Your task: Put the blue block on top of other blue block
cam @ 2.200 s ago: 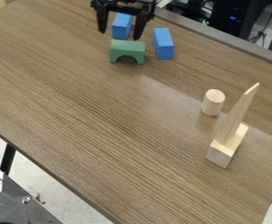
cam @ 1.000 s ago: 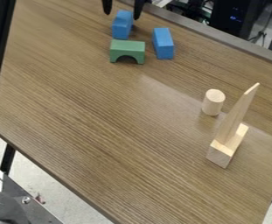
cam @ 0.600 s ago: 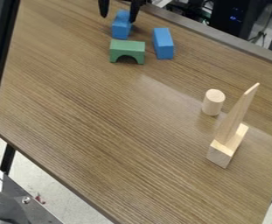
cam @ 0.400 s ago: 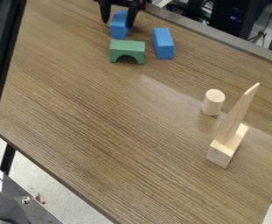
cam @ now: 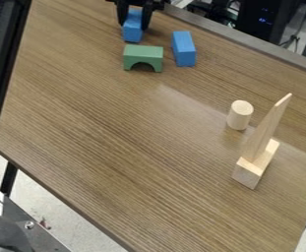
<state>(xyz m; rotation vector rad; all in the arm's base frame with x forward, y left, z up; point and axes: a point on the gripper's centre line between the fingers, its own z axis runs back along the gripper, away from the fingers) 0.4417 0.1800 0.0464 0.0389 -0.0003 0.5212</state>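
Note:
The gripper (cam: 134, 24) is at the top of the view, its two fingers pressed against the sides of the left blue block (cam: 133, 32). This block stands near the far table edge, behind the green arch; whether its underside touches the table I cannot tell. The other blue block (cam: 184, 48) is a little to the right and nearer, apart from the gripper and lying on the table.
A green arch block (cam: 143, 57) sits just in front of the held block. Farther right are a wooden cylinder (cam: 240, 115) and a tall pointed wooden piece (cam: 265, 130) on a wooden base (cam: 249, 172). The table's far edge (cam: 229, 34) runs behind the blocks.
The gripper first moved up in the view, then came back down around the left blue block, and its fingers drew together on it. That block shifted slightly left. The other pieces stayed put.

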